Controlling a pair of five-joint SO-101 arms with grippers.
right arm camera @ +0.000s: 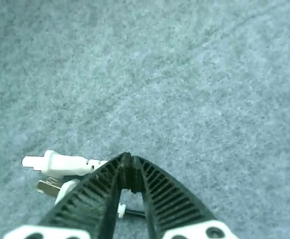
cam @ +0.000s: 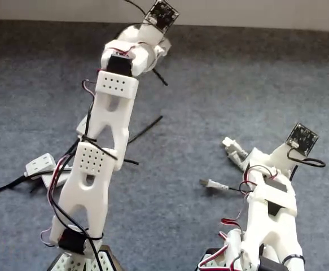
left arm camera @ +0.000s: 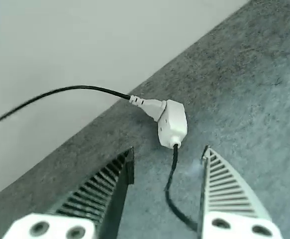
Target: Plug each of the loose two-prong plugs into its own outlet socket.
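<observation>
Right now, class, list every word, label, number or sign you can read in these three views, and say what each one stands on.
No text can be read in any view.
Socket block and the plug at its side: plain white, no marking.
Loose plug: no legible print.
Camera board on an arm's wrist: specks too small to read.

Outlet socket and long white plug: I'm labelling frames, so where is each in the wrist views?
outlet socket [left arm camera: 172, 125], left wrist view, middle of its white body.
long white plug [right arm camera: 60, 162], right wrist view, middle of its moulded body.
</observation>
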